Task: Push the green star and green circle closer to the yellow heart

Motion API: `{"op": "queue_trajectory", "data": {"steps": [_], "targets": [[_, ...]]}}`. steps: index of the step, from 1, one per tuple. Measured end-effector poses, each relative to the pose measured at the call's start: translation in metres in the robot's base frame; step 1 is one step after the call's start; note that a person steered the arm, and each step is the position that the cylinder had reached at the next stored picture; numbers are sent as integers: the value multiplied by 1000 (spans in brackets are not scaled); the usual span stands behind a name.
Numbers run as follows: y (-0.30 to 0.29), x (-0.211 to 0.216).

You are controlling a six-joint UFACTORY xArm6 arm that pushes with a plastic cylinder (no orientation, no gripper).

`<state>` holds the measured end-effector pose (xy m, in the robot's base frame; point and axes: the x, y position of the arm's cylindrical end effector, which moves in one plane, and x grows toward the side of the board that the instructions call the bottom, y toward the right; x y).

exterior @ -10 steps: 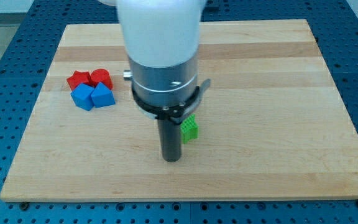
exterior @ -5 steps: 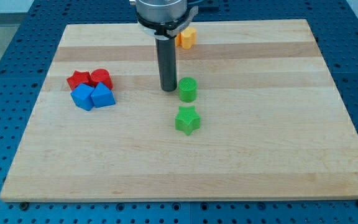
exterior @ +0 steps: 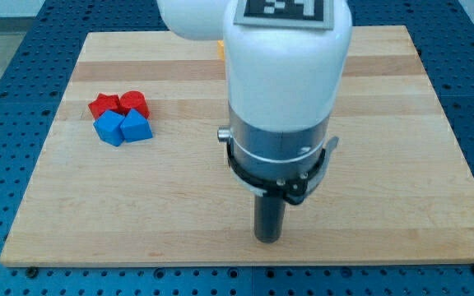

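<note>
My tip rests on the board near the view's bottom, right of centre. The arm's white and silver body fills the middle of the view. It hides the green star and the green circle. Of the yellow heart only a small sliver shows at the view's top, beside the arm's left edge. I cannot tell where the tip is relative to the green blocks.
Two red blocks and two blue blocks sit in a tight cluster at the view's left. The wooden board lies on a blue perforated table.
The arm has swung from the view's top, left of the green circle, down to the bottom right of centre. It now covers both green blocks and most of the yellow heart.
</note>
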<state>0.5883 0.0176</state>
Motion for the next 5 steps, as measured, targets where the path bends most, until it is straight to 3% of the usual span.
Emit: {"op": "queue_trajectory", "data": {"steps": [3, 5], "targets": [[-14, -95], [-15, -209]]}}
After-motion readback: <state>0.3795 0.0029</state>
